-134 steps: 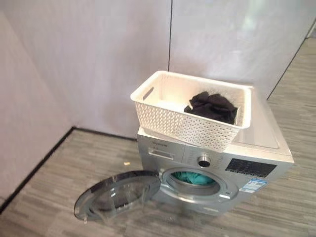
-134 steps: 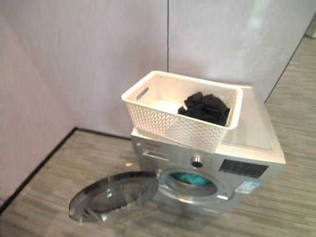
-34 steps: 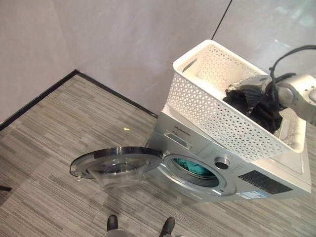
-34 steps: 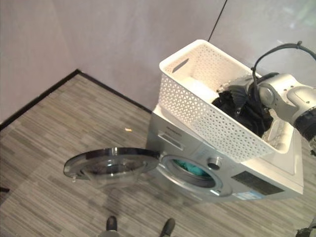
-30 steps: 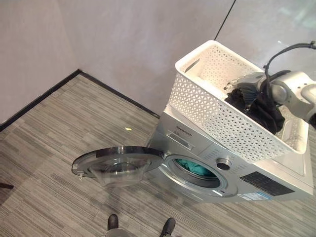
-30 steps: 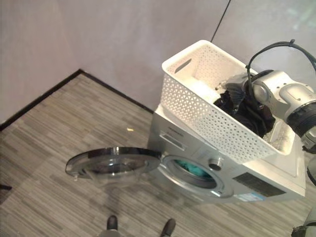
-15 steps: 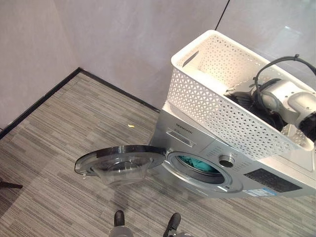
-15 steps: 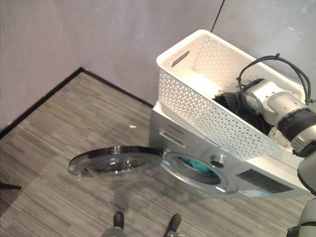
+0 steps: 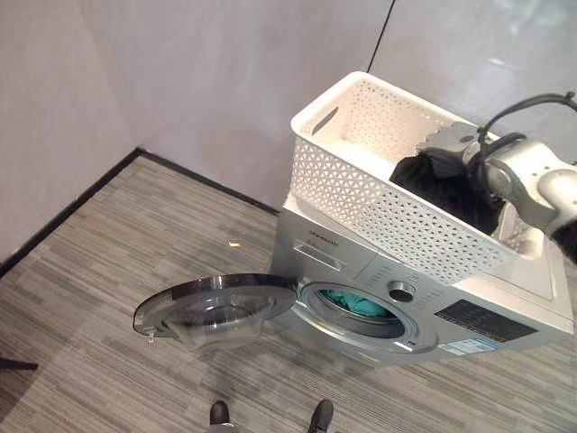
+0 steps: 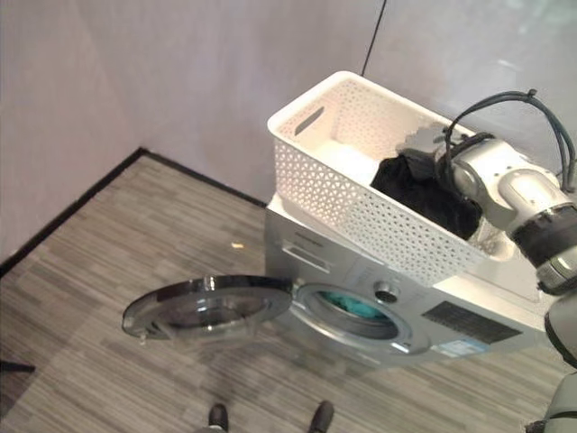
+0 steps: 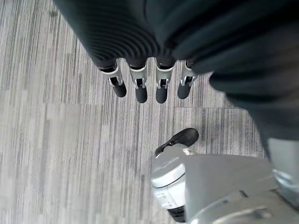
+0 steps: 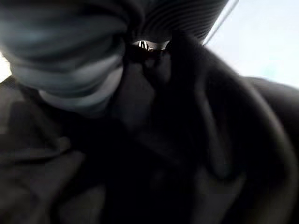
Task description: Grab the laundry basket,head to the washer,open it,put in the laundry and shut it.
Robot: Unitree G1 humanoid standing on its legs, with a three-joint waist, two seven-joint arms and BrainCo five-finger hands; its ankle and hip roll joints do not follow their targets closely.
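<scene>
A white perforated laundry basket (image 9: 361, 185) stands on top of the silver washer (image 9: 334, 257). A black garment (image 9: 442, 185) lies bunched at the basket's right end, below the near rim. My right hand (image 9: 444, 140) reaches into the basket from the right and is buried in that garment, which wraps over it in the right wrist view (image 12: 187, 140). The washer's round door (image 9: 212, 302) hangs wide open to the left. Teal laundry (image 9: 356, 305) shows inside the drum. My left hand (image 11: 140, 88) hangs over the floor with straight fingers, holding nothing.
Grey walls meet in a corner behind the washer, with a black skirting line along the striped grey floor (image 9: 108, 271). The open door juts out low over the floor in front of the washer. A small pale scrap (image 9: 233, 244) lies on the floor.
The camera has shifted. My right hand has come up and reached into the basket, and the black garment still sits inside, bunched below the near rim.
</scene>
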